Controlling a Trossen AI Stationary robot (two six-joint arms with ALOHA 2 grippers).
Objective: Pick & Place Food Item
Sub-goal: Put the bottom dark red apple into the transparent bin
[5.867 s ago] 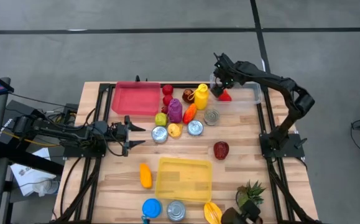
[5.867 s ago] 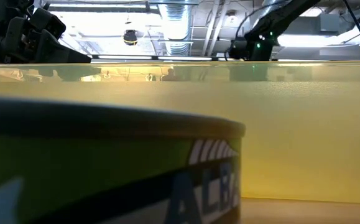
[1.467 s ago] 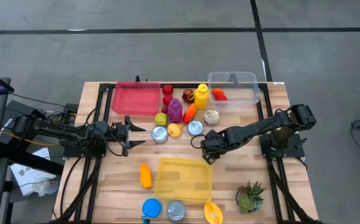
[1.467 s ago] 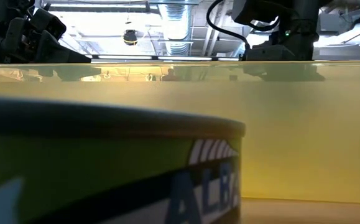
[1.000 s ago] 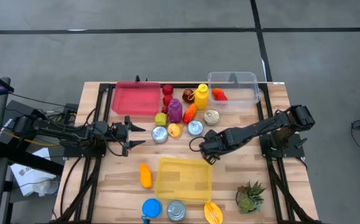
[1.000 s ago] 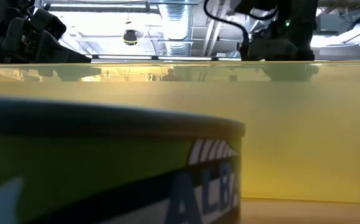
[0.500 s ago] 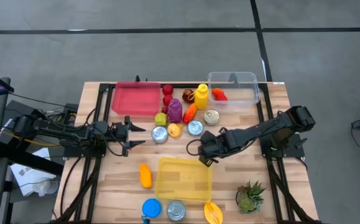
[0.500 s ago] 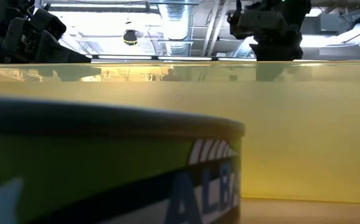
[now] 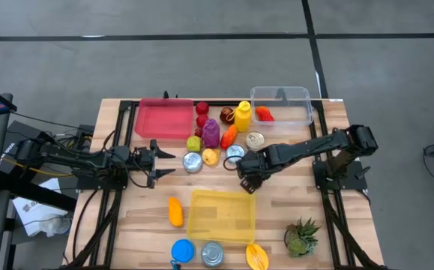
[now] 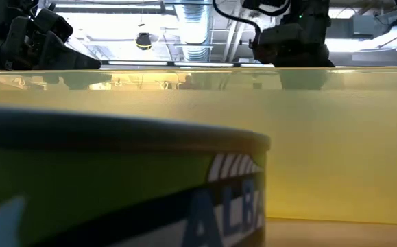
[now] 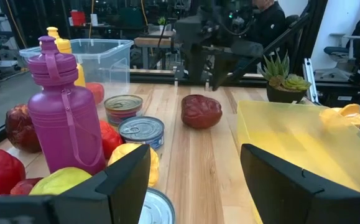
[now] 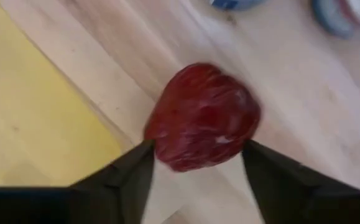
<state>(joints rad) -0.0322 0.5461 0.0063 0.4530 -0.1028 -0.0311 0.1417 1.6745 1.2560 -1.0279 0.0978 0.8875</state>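
A dark red, rounded food item (image 11: pixel 201 111) lies on the wooden table just past the far right corner of the yellow bin (image 9: pixel 196 196). My right gripper (image 12: pixel 197 150) points down right over it, open. Its two fingers stand either side of the item (image 12: pixel 201 118) and a little above it, as the left wrist view shows (image 11: pixel 212 79). From above, the gripper (image 9: pixel 246 178) hides the item. My left gripper (image 9: pixel 164 163) waits open and level at the table's left, with nothing between its fingers (image 11: pixel 195 171).
A cluster of cans, a purple bottle (image 9: pixel 211 133), a mustard bottle (image 9: pixel 242 115) and fruit stands just beyond the right gripper. A red tray (image 9: pixel 160 120) and a clear bin (image 9: pixel 306 112) sit at the far edge, a plant (image 9: pixel 300 238) near right. The low view is blocked by a can (image 10: pixel 116 185).
My right gripper has moved well toward the table's near edge and come down slightly, now pointing down over the dark red food item.
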